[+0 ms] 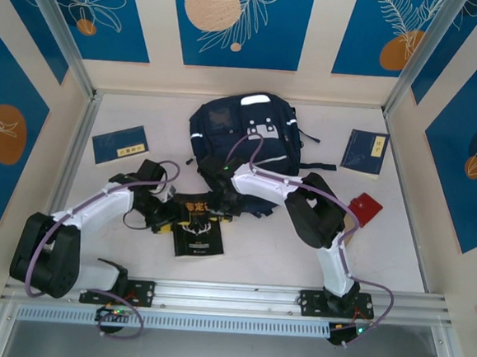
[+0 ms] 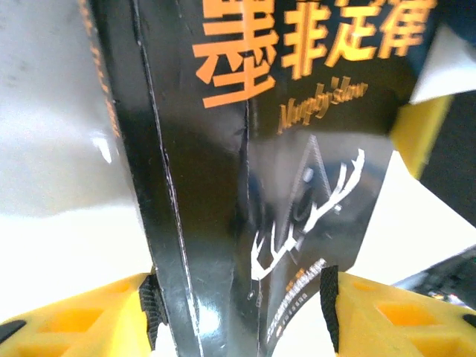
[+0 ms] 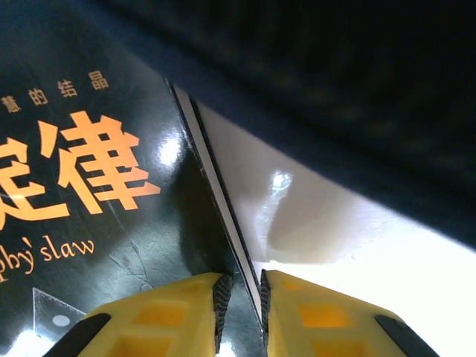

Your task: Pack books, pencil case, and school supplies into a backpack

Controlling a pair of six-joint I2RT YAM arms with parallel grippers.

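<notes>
The left gripper [image 2: 239,316] clamps wide across the glossy black book with orange lettering [image 2: 297,149]. The right gripper [image 3: 242,301], nearly closed, pinches the book's thin cover edge. From above, the book sits on the white table [image 1: 316,242], just in front of the dark navy fabric backpack [image 1: 242,133].

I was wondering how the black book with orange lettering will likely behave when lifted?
The black book is pinched by a thin cover edge between the right fingers, so it will probably flex. Glare on its glossy cover suggests it may slip.
</notes>
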